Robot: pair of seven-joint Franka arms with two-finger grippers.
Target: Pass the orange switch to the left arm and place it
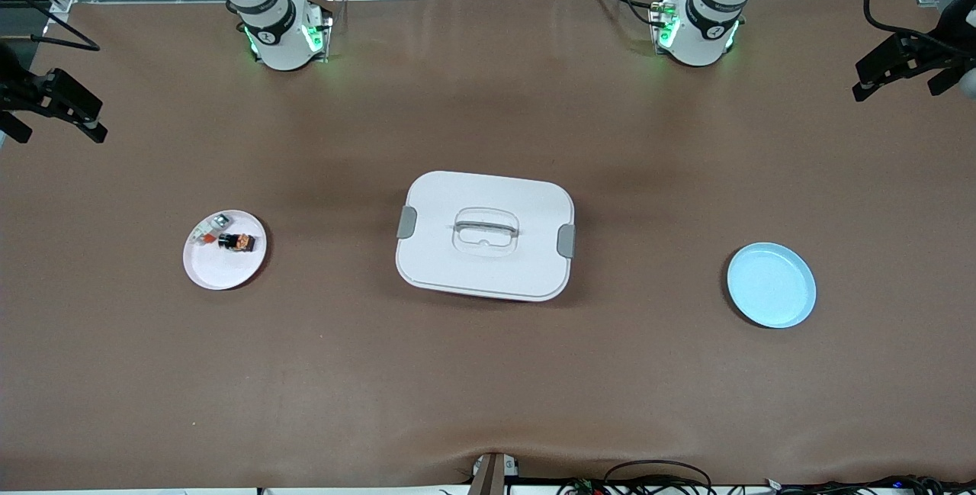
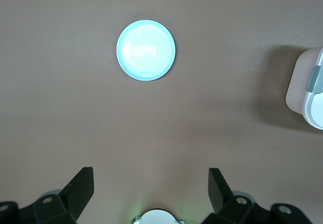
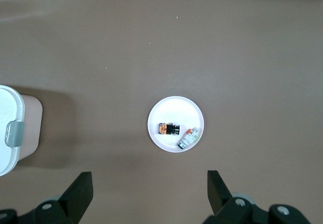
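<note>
Looking down from the front camera, both arms were cut off at the top edge, so only their bases and lower links showed; the grippers sat at the picture's side edges, partly out of frame. The left gripper [image 2: 150, 188] hung high over the table [image 1: 488, 388] at the left arm's end, its fingers spread wide apart with nothing between them. The right gripper [image 3: 150, 191] hung high over the right arm's end, likewise spread wide and empty. Both arms waited.

No brand or writing could be read anywhere; small dark marks on the arm bases were too small to make out.

The orange switch [image 1: 237, 242] was a tiny black blocky part with an orange face, lying on its side on a small white plate [image 1: 221, 270] toward the right arm's end of the table. Just beside it on the same plate lay a small white-and-silver component [image 1: 207, 229] with a red mark; whether the two touched could not be told. The box [image 1: 485, 236], white with grey side latches and a recessed lid handle, stood mid-table, well apart from the plate. A pale blue plate [image 1: 771, 285] lay toward the left arm's end.
</note>
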